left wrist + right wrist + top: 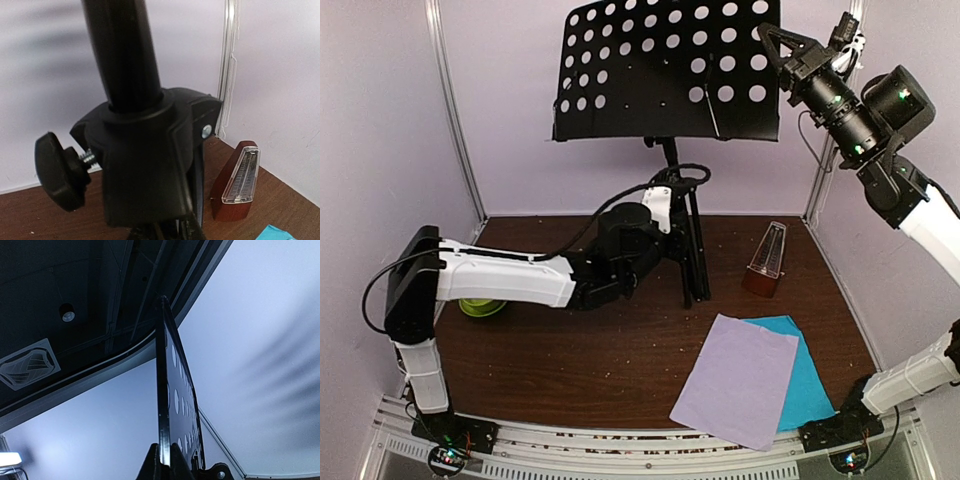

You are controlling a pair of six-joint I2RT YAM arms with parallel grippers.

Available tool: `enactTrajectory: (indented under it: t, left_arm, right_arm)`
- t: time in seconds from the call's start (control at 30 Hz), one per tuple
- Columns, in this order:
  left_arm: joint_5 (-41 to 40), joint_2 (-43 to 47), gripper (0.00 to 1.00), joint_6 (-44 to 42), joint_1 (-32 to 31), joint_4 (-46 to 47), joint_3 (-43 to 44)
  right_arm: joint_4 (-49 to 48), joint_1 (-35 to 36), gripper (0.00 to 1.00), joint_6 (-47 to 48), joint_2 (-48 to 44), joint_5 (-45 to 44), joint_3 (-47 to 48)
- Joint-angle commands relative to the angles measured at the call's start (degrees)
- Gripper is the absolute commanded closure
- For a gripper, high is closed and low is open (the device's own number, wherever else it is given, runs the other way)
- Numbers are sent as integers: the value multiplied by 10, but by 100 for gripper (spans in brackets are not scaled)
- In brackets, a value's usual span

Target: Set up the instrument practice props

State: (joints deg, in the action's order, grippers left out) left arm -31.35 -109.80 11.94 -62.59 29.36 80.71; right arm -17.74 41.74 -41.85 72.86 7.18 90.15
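The left gripper point(666, 196) reaches in low from the left, forearm nearly level, right against the upright post point(122, 50) of the music stand point(686, 262) at back centre. No fingers show in its wrist view, so I cannot tell whether its jaws grip the post. Right of the stand, the metronome point(766, 262) stands apart, and the lilac sheet point(735, 380) overlaps the cyan sheet point(810, 385) near the front. Farthest right, the right gripper point(775, 45) is raised high, its jaws pinched on the tilted desk point(650, 125) at its upper right edge, so tilting the desk likely falls to this arm.
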Motion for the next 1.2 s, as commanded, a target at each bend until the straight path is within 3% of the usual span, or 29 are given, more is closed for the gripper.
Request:
enactTrajectory:
  t: [0.0, 0.17, 0.67, 1.17]
  left_arm:
    - [32, 110, 100, -137, 31, 44, -31]
    - [97, 172, 100, -126, 59, -14, -72]
    - [103, 231, 100, -135, 60, 22, -236]
    - [126, 236, 100, -135, 55, 18, -257]
  right_arm:
    - [-91, 5, 100, -51, -17, 4, 48]
    - [-103, 5, 100, -73, -3, 12, 42]
    - [-129, 14, 99, -89, -18, 52, -58]
    - [-79, 13, 52, -44, -92, 37, -145]
